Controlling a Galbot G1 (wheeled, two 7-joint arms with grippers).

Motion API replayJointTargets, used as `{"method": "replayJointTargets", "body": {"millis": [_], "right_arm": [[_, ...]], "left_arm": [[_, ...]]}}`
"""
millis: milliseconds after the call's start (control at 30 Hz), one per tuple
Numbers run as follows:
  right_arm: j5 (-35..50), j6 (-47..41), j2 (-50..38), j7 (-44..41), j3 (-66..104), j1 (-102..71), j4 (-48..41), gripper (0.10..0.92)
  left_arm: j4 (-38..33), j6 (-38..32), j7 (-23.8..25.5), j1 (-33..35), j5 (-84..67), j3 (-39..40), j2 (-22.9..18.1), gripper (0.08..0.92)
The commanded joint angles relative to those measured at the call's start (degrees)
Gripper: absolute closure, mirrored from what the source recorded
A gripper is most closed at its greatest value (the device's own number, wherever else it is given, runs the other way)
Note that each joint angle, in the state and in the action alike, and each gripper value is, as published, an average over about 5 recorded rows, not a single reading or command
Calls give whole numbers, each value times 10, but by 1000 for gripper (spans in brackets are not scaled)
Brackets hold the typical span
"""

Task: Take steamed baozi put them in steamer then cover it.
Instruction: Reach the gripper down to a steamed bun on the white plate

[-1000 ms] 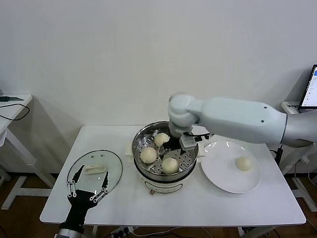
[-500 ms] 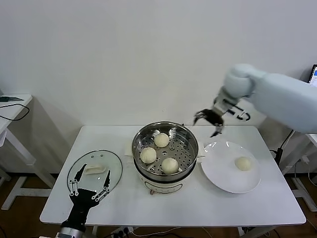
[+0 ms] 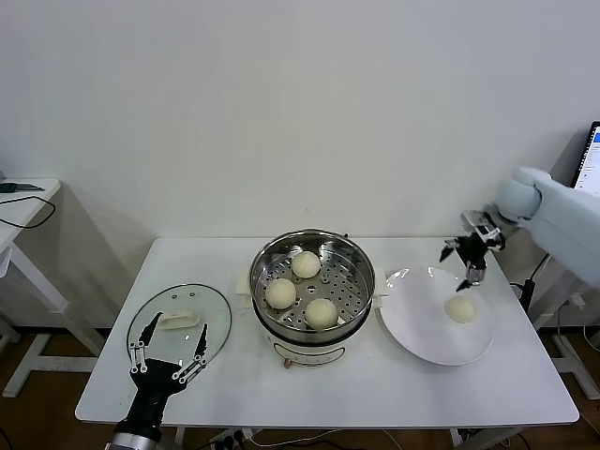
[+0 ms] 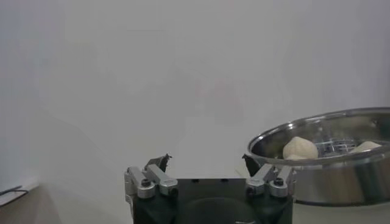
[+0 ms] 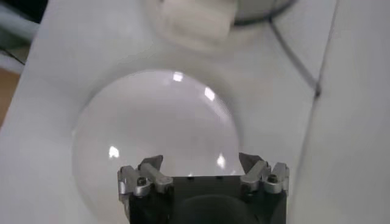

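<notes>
Three baozi (image 3: 306, 264) lie on the perforated tray of the steel steamer (image 3: 267, 261) at the table's middle; two of them show in the left wrist view (image 4: 300, 148). A fourth baozi (image 3: 459, 307) sits on the white plate (image 3: 417, 328) to the right. My right gripper (image 3: 462, 262) is open and empty, hovering just above and behind that baozi; its wrist view shows the plate (image 5: 122, 140) below the open gripper (image 5: 201, 163). The glass cover (image 3: 212, 314) with its white handle lies flat at the table's left. My left gripper (image 3: 168, 343) is open, resting over the cover's near edge.
The white table (image 3: 375, 394) has free room along its front edge and right side. A second white table (image 3: 23, 202) stands at the far left. A screen (image 3: 589, 169) sits at the far right.
My right arm has lifted out of the steamer, empty, and swung right to hover over the plate's baozi. Three baozi still lie in the steamer. The left arm has not moved.
</notes>
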Motion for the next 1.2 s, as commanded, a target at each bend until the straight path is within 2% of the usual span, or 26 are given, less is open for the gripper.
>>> {"method": "replayJointTargets", "body": {"millis": [33,933,1033,1200], "right_arm": [[-37,-24,2,6,59,-106,-98,203],[-59,10,69,42,82,-126,-166,203],[-62,12,69,45,83,-127,-167,232],[-62,15,67,51,86,-127,-164,324]], "left_arm": [[0,0,0,3,1,-1,0,177],[-8,20,-12,-10,-25,-23,5,177],[-8,19,-11,-6,-25,-19,4,177],[-8,19,-11,-3,-23,-12,2,177]]}}
